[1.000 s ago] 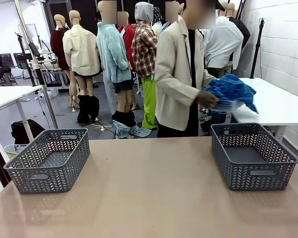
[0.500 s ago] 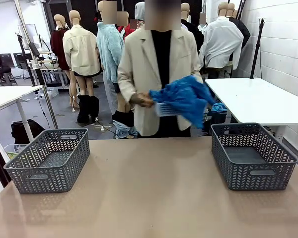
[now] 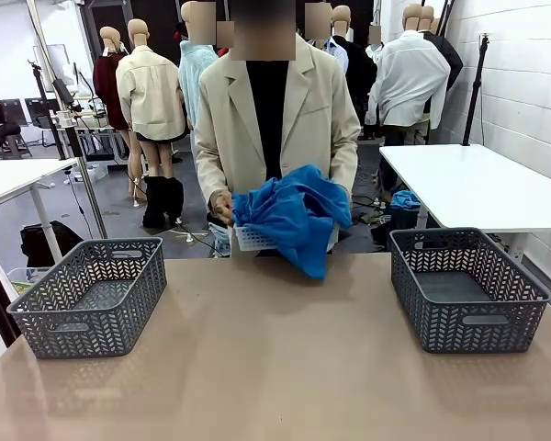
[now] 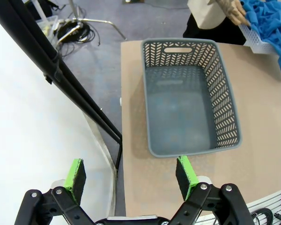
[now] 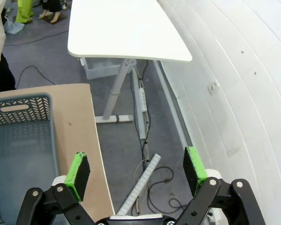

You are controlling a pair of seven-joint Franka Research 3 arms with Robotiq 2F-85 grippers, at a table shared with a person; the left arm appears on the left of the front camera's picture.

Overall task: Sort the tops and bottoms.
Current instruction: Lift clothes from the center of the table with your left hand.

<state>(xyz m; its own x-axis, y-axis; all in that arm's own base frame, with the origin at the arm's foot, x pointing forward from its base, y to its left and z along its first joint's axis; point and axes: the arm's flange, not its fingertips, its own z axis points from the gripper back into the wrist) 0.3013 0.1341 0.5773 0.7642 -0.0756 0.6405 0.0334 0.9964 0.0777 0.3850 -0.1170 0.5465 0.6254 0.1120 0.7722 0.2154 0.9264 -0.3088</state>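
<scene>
A person in a beige jacket stands at the table's far edge, holding a small white basket (image 3: 248,239) heaped with bright blue tops (image 3: 294,213) just above the tabletop. In the left wrist view the tops (image 4: 271,21) show at the upper right beside the person's hand (image 4: 233,8). The bottoms are hidden. My left gripper (image 4: 131,172) is open and empty over the table's left edge, short of the left grey basket (image 4: 225,108). My right gripper (image 5: 136,168) is open and empty, hanging past the table's right edge over the floor.
Two empty grey baskets stand on the tan table, one at the left (image 3: 92,294) and one at the right (image 3: 464,289); the right one's corner (image 5: 18,110) shows under my right wrist. A white side table (image 3: 477,184) and a white brick wall (image 5: 239,70) lie to the right.
The person has turned from the white side table and carried the basket of blue tops leftward to the middle of the table's far edge. Both grippers stay open.
</scene>
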